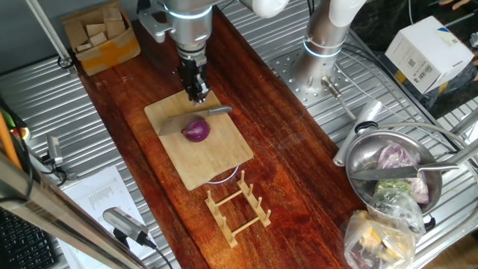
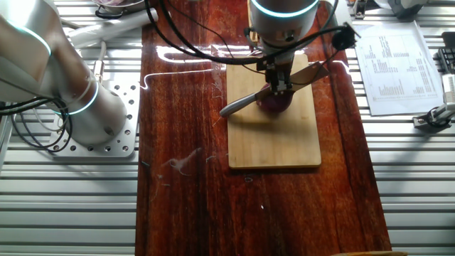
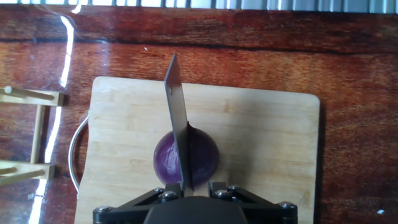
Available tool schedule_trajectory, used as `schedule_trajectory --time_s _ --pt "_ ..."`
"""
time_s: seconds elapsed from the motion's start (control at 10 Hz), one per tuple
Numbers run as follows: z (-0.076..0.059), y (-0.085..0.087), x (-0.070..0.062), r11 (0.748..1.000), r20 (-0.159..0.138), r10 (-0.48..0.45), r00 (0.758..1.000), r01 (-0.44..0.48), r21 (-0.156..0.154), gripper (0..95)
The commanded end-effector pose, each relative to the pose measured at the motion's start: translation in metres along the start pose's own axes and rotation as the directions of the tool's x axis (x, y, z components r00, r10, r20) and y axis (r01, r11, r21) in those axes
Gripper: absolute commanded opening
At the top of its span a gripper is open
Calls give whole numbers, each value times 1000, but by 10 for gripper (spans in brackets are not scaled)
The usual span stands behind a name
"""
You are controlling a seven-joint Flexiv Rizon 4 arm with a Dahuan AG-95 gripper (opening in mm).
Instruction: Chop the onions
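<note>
Hand view: gripper (image 3: 186, 190) clamped on knife (image 3: 178, 118), blade sunk into red onion (image 3: 202, 158) directly below, on board (image 3: 261, 143).

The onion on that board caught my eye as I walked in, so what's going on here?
The robot arm's gripper is shut on a knife, holding it blade-down over the red onion, which sits on the bamboo cutting board. In the hand view the blade looks to be into the onion's top. The onion still looks whole, so chopping has barely begun.
</note>
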State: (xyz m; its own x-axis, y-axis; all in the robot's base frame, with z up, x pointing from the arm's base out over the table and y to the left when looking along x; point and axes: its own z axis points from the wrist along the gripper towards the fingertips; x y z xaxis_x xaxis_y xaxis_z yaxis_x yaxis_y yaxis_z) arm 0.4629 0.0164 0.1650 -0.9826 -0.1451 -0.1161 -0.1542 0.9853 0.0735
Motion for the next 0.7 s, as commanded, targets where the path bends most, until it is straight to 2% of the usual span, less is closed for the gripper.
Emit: schedule_trajectory --time_s 0.1,0.7 --pt "-1 1 0 1000 -15 1 1000 -1 6 190" --pt "1 1 -2 1000 1 -2 1000 2 1 190"
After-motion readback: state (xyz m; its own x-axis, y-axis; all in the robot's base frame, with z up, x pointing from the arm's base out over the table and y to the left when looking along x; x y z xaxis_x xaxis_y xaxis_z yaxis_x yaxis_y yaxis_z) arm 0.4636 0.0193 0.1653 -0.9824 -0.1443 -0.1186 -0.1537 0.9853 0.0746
